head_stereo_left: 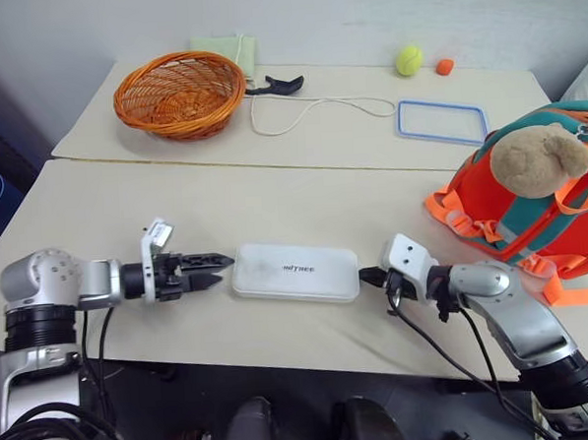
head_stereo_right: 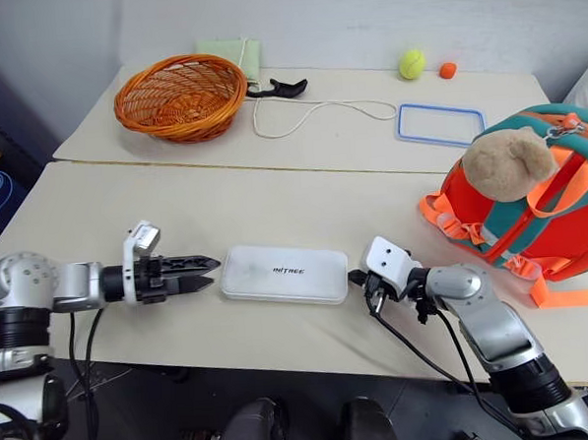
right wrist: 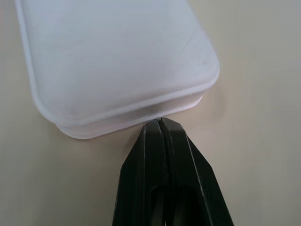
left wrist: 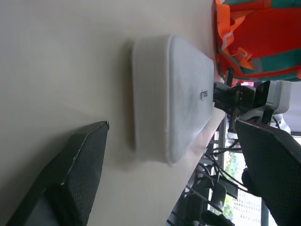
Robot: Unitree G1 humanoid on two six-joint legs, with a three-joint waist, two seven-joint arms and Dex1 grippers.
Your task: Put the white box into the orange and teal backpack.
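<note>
With its two black fingers spread wide, the left gripper (head_stereo_left: 216, 268) points at one short end of the flat white plastic box (head_stereo_left: 295, 272), holding nothing. The right gripper (right wrist: 162, 123), fingers pressed together and empty, has its tip at the opposite end, apparently bracing the box against sliding. It lies flat near the cream table's (head_stereo_left: 273, 196) front edge, while the orange and teal fabric backpack (head_stereo_left: 529, 193) waits upright, well apart, to the right.

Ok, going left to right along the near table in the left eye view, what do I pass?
Left pincer → white box → right pincer → orange and teal backpack.
</note>
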